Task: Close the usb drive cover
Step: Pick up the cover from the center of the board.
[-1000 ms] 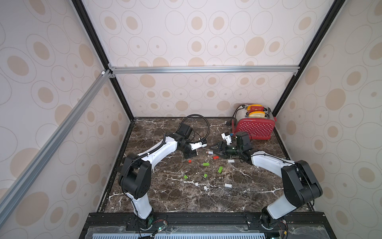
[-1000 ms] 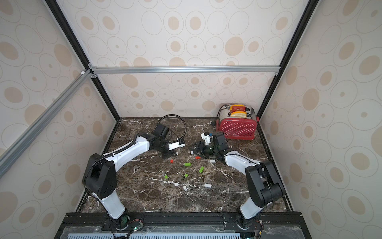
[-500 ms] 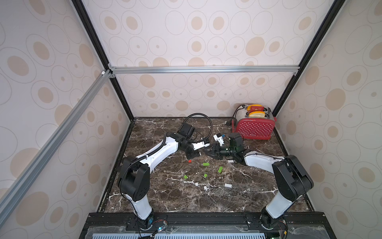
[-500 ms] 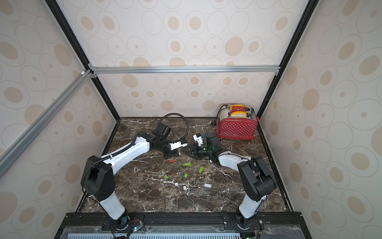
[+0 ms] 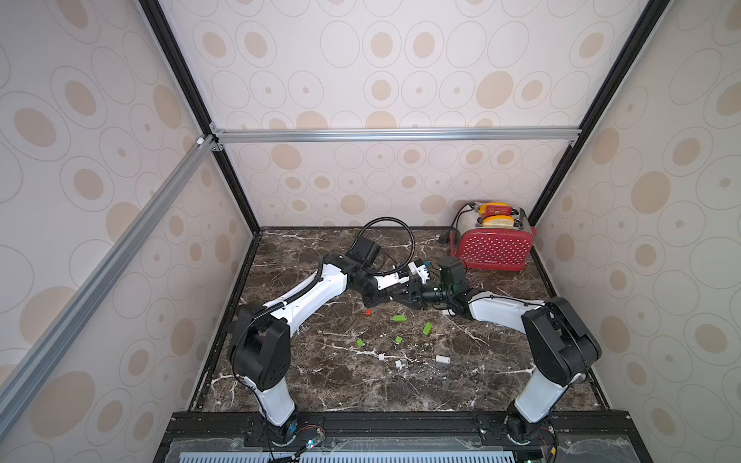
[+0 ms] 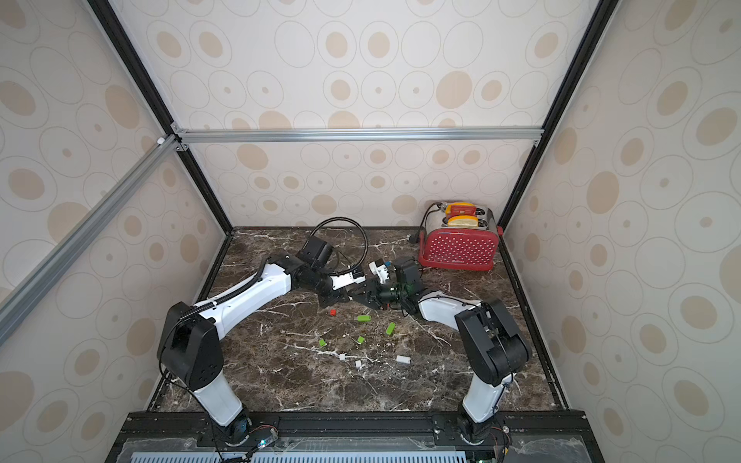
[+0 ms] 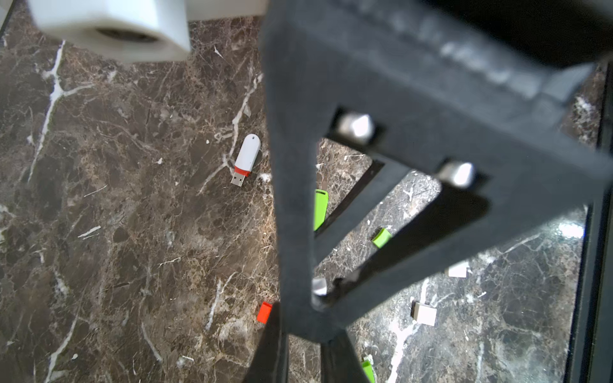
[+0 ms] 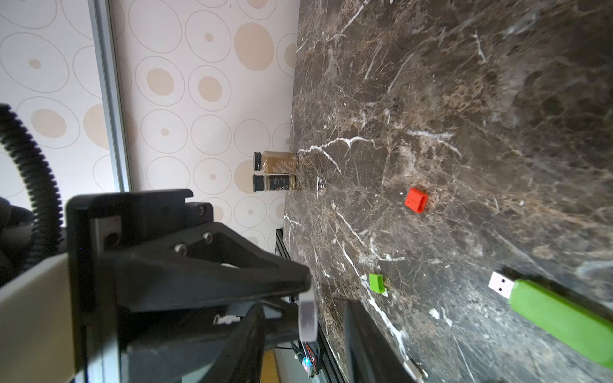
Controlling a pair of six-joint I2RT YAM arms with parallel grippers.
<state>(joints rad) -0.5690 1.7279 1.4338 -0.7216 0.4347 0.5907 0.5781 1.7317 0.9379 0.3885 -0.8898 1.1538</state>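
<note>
My left gripper (image 7: 305, 328) is shut on a small white usb drive (image 8: 306, 315), which sticks out of its tip well above the marble. In both top views the two grippers meet tip to tip at mid-table (image 5: 401, 294) (image 6: 353, 297). My right gripper (image 8: 308, 318) is open, with one finger on each side of that white piece and a gap showing on both sides. In the left wrist view, the right gripper's black finger (image 7: 298, 199) fills the frame. A cover on the held drive cannot be made out.
On the marble lie a white drive with a red band (image 7: 246, 159), a red cap (image 8: 416, 200), a green drive (image 8: 560, 318), green caps (image 8: 377, 283) (image 7: 381, 237) and white caps (image 7: 425, 313). A red toaster (image 5: 493, 248) stands at the back right. Two spice jars (image 8: 275, 172) stand by the wall.
My right arm has swung left across the table to meet the left gripper, and its jaws have narrowed around the white piece. The left arm has barely moved.
</note>
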